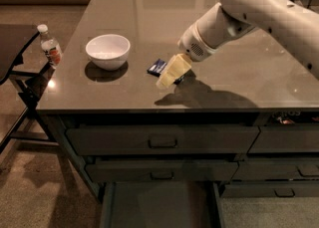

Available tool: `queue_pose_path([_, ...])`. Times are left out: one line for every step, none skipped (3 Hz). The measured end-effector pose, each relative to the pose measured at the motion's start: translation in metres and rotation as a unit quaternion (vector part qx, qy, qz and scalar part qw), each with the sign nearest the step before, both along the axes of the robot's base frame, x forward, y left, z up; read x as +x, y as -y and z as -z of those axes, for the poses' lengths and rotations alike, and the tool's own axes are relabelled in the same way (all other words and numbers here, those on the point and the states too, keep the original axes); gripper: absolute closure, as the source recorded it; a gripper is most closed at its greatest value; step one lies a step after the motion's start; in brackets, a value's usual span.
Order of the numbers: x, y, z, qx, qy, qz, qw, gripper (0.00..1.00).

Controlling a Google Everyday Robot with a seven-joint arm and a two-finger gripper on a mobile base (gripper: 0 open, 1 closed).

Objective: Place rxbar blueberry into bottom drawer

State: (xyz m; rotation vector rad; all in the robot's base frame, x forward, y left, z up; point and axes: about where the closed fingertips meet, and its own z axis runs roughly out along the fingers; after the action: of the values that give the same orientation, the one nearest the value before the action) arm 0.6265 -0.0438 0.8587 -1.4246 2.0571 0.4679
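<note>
The rxbar blueberry (157,66) lies flat on the grey countertop, its dark blue wrapper partly hidden behind my gripper. My gripper (168,76) with pale yellow fingers reaches down from the upper right and sits right over the bar's right end, a little above the counter surface. The bottom drawer (162,206) is pulled out below the counter's front, showing a flat plain interior tray. It is the lowest of three stacked drawers.
A white bowl (107,51) stands left of the bar. A water bottle (50,47) stands on a dark side stand at the far left. Two shut handled drawers (162,141) sit above the open one. More drawers are at the right.
</note>
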Motion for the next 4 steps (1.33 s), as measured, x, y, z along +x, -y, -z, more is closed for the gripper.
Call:
queue_pose_path([0.0014, -0.0008, 0.0106, 0.0, -0.007, 0.007, 0.9999, 0.0])
queue_pose_path([0.0054, -0.0006, 0.0167, -0.003, -0.007, 0.018, 0.9998, 0.09])
queue_pose_path([0.0053, -0.0011, 0.0188, -0.004, -0.008, 0.017, 0.9998, 0.0])
queue_pose_path([0.0053, -0.0011, 0.0188, -0.004, -0.008, 0.017, 0.9998, 0.0])
